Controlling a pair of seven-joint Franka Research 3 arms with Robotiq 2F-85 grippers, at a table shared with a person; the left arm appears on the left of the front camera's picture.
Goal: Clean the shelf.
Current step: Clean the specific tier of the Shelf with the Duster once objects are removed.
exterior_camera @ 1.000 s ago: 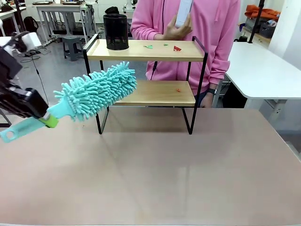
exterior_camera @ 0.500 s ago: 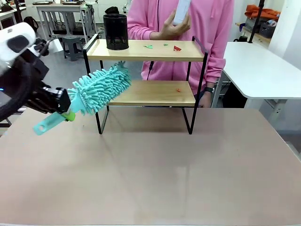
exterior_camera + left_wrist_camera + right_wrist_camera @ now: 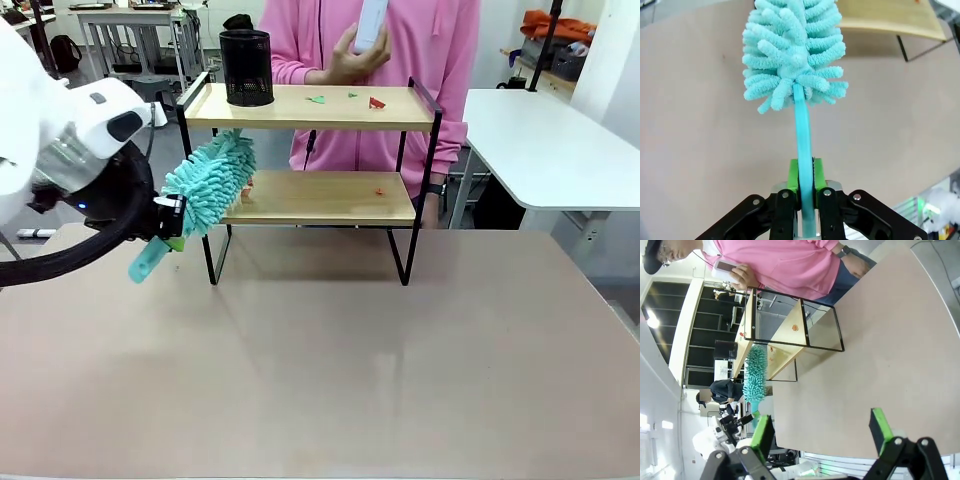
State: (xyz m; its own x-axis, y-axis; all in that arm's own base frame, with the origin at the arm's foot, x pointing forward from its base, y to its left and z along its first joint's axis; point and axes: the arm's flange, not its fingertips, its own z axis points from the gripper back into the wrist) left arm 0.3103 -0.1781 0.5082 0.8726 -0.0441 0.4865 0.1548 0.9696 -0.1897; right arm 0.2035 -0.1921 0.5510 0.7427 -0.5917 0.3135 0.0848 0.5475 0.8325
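Shelf (image 3: pixel 330 198) at the far side of the table (image 3: pixel 320 380), directly in front of the person (image 3: pixel 400 60). Over the last second the teal duster (image 3: pixel 210 185) has swung in from well to the left of the shelf to its left end. Its fluffy head now lies between the upper board (image 3: pixel 290 108) and the lower board (image 3: pixel 300 205), at the left legs. The left gripper (image 3: pixel 804 175), just left of the shelf, is clamped tight on the duster's flat handle. The right gripper (image 3: pixel 820 427) is spread wide and empty, well to the near side of the shelf. Paper scraps (image 3: pixel 376 102) on the upper board, right of the black mesh cup (image 3: pixel 246 67), and some on the lower board remain. Sweeping is judged about to begin, none done.
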